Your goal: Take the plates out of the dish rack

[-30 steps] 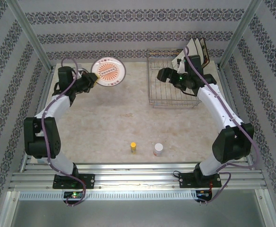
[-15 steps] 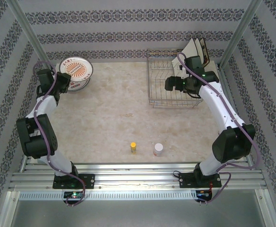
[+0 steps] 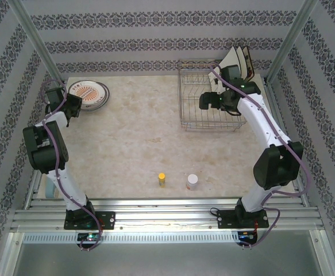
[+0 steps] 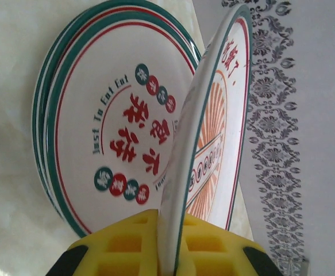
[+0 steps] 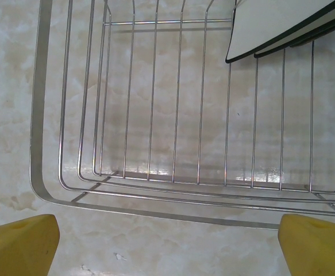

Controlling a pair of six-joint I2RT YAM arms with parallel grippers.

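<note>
While the left jaws stay clamped on the rim of a round plate, yellow pads pressing on both faces, the arm has carried that plate across in the last second. It was held in the air over the far middle-left of the bench; now it sits at the far left corner. There it leans over the stack of round plates already lying flat. In the left wrist view the held plate stands tilted against the stack. Whether its far edge is touching the top plate cannot be told. From above, the stack lies just beside the left wrist. This plate looks close to being set down, with only the release left.

The right jaws are spread wide and hold nothing, their yellow fingertips well apart at the edges of the right wrist view. They hover above the near wall of the dish rack, a little shifted since a second ago. The slots below them are bare. The square plates lean at the rack's far right end, so those appear to be what remains to unload.
</note>
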